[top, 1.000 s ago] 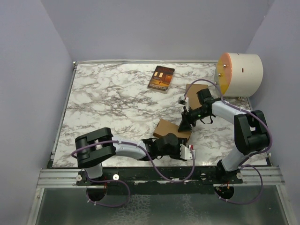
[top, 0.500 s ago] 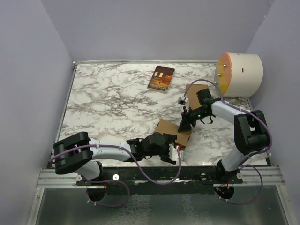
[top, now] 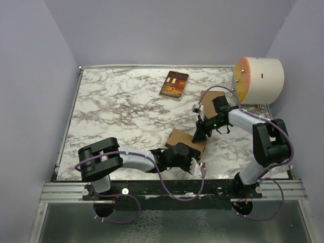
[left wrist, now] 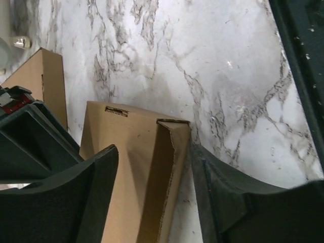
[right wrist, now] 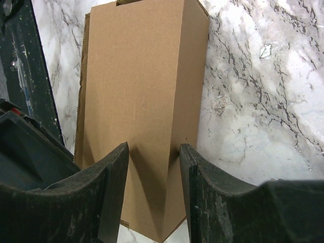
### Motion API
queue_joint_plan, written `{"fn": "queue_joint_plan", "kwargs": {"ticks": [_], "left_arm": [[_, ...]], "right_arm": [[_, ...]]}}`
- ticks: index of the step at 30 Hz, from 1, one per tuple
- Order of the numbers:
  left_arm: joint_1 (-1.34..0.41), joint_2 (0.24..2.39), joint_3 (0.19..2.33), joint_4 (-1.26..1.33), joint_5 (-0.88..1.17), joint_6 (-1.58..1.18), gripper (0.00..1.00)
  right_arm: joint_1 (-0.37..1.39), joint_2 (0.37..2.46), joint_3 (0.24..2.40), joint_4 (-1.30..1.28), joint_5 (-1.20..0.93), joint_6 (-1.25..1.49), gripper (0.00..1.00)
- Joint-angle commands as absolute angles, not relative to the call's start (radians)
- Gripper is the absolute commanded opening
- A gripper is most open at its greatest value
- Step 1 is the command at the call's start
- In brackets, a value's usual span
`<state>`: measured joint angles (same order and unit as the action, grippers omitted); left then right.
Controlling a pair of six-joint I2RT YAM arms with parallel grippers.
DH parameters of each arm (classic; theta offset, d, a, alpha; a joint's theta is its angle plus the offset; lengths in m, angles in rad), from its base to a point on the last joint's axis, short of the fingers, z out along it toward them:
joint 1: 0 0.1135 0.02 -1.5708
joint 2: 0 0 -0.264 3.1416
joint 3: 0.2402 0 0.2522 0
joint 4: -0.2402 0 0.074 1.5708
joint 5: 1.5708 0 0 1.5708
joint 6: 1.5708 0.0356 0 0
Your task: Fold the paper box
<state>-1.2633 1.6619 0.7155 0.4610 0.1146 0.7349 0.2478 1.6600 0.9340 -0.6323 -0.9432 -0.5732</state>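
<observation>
Desk layout, front to back

The paper box (top: 186, 140) lies on the desk (top: 116, 111) near its front edge, right of centre. The left gripper (left wrist: 152, 167) is at its near end and the right gripper (right wrist: 154, 152) at its far end. Behind the box, beside the right arm, lies a bigger carton (top: 207, 97). Left of that and further back lies a book (top: 174, 84). A drum (top: 259, 79) sits in the far right corner.

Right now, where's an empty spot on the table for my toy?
The left side is bare marble, from the table's left edge to the book. The right front is crowded: the left gripper and right gripper meet at the paper box, with another carton and a drum behind.
</observation>
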Motion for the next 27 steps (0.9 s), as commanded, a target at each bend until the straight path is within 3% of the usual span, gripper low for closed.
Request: {"fn": "queue_joint_plan", "kwargs": {"ticks": [1,5,8,22,25,27], "left_arm": [[-1.264,1.688,0.749,0.489,0.083,0.778,0.56],[-1.264,1.703,0.752,0.513,0.074,0.772,0.49],[-1.263,1.729,0.758,0.537,0.068,0.763,0.48],[-1.263,1.774,0.770,0.656,0.051,0.689,0.47],[-1.263,1.774,0.755,0.695,0.076,0.685,0.52],[-1.264,1.766,0.743,0.714,0.098,0.692,0.61]], "right_arm": [[0.256,1.676,0.946,-0.639,-0.939,-0.583,0.44],[0.269,1.683,0.945,-0.639,-0.927,-0.586,0.36],[0.281,1.690,0.946,-0.640,-0.921,-0.587,0.32],[0.324,1.708,0.943,-0.633,-0.895,-0.581,0.29],[0.325,1.708,0.945,-0.632,-0.894,-0.581,0.29],[0.325,1.710,0.945,-0.632,-0.895,-0.580,0.29]]}}
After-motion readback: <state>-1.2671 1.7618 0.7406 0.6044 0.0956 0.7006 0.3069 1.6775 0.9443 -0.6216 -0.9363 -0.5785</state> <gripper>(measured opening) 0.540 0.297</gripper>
